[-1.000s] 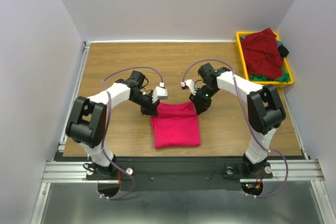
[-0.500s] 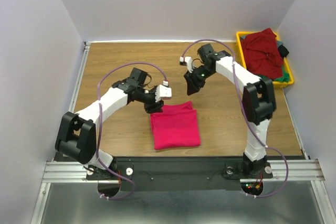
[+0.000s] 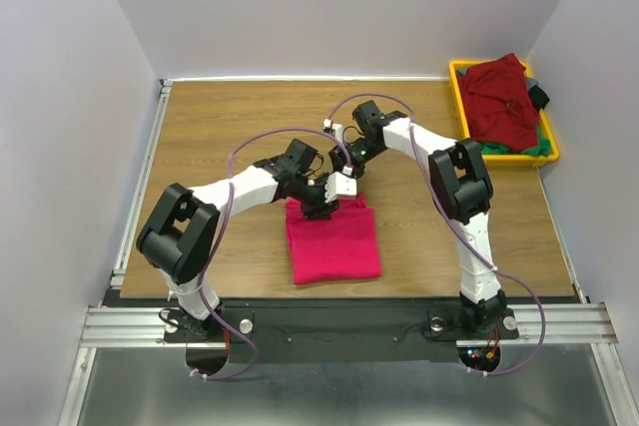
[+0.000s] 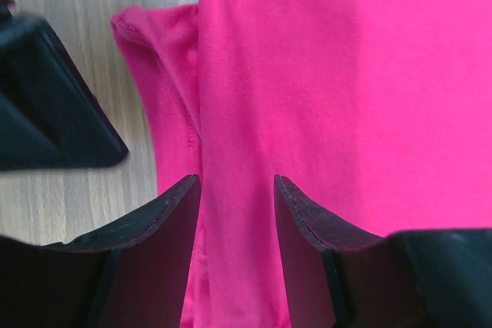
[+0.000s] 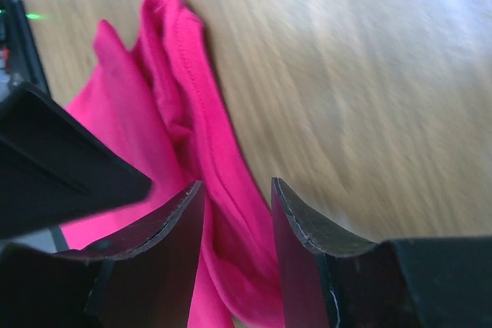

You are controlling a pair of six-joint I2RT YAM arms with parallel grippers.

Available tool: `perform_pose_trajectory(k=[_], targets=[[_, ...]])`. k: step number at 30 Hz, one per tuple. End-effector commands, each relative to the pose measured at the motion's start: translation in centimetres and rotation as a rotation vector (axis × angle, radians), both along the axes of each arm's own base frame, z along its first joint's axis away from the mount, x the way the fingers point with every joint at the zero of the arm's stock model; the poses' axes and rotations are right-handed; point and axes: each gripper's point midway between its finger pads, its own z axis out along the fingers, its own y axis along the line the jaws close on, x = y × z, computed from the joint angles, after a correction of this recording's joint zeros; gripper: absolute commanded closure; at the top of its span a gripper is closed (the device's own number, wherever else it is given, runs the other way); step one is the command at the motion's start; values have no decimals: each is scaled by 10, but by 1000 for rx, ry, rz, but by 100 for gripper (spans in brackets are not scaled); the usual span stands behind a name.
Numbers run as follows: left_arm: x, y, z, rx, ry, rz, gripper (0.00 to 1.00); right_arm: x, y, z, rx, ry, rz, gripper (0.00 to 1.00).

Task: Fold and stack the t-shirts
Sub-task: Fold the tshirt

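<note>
Straddles the far edge of the crimson t-shirt (image 3: pixel 334 241) with left end effector (image 4: pixel 237 182) and right end effector (image 5: pixel 237 190), both part-open and clamping nothing. Lies folded flat on the surface (image 3: pixel 230 127), well apart from the maroon t-shirt (image 3: pixel 499 97) heaped in the yellow bin (image 3: pixel 461 112). Looks light, limp and apt to unfold, so best pinched through every layer at the far corners.

Folded crimson t-shirt (image 3: pixel 334 246) lies on table (image 3: pixel 230 117); maroon t-shirt (image 3: pixel 499 102) crumpled in bin (image 3: pixel 456 69).
</note>
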Motion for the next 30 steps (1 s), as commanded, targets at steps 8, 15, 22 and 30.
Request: perform_pose_trajectory(k=[8,15,22,30], targets=[[11,-14,0,-9,-21,16,77,-36,10,-53,49,199,14,60],[5,-14,32,-55,-53,2,100,-52,5,-66,46,269,12,83],[24,-4,57,-66,-177,54,100,-63,1,-70,43,296,20,88],[52,8,27,-1,-175,81,100,-53,-1,-69,16,254,10,87]])
